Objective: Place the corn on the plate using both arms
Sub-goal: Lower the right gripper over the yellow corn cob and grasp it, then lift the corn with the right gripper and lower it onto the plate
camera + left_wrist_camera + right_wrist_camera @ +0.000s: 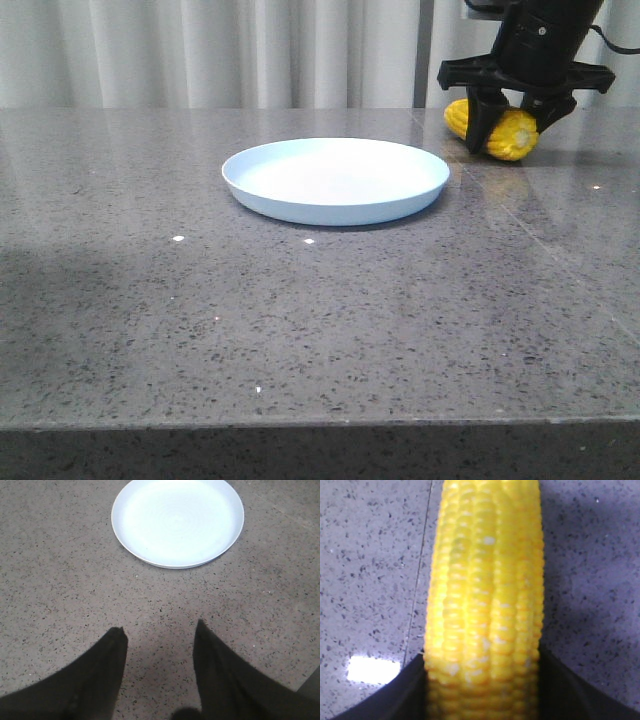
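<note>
Speckled grey worktop (300,330) fills the foreground. Above it the left end effector (160,630) hangs with fingers spread apart, holding nothing, short of the plate (336,180) at the middle. Far right, the right end effector (510,125) clamps the corn (512,135) on both sides, beside the plate.

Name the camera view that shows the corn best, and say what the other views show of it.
The right wrist view: the corn fills the frame, its kernel rows clear, between the right gripper's fingers. The front view shows it small at the table's far right, partly hidden by that gripper. The left wrist view shows no corn, only the plate.
</note>
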Robot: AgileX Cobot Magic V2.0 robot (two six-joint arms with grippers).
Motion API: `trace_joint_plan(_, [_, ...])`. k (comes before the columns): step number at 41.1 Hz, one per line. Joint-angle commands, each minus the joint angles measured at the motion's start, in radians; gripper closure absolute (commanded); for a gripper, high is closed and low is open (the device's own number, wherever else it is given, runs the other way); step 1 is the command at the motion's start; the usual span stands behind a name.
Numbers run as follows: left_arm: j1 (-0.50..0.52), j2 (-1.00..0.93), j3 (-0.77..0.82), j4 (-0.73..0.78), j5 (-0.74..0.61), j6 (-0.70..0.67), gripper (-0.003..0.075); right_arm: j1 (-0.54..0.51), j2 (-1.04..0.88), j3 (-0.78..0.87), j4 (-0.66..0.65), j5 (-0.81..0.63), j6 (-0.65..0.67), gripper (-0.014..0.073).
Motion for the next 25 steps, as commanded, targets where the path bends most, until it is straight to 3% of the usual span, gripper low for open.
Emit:
trace_joint_plan(1, [-0.006, -0.012, -0.025, -0.006, -0.069, -0.012, 0.0407, -0.004, -0.100, -0.038, 0.008, -0.025, -0.012, 0.0303])
trace_joint_plan(13, [-0.006, -0.012, -0.025, -0.006, -0.069, -0.012, 0.0408, 0.087, -0.310, 0.024, 0.011, 0.006, -0.012, 0.0303])
trace_joint_plan(25, [-0.006, -0.012, -0.025, -0.006, -0.069, -0.012, 0.0408, 0.267, -0.499, 0.317, 0.157, -0.195, -0.011, 0.0303])
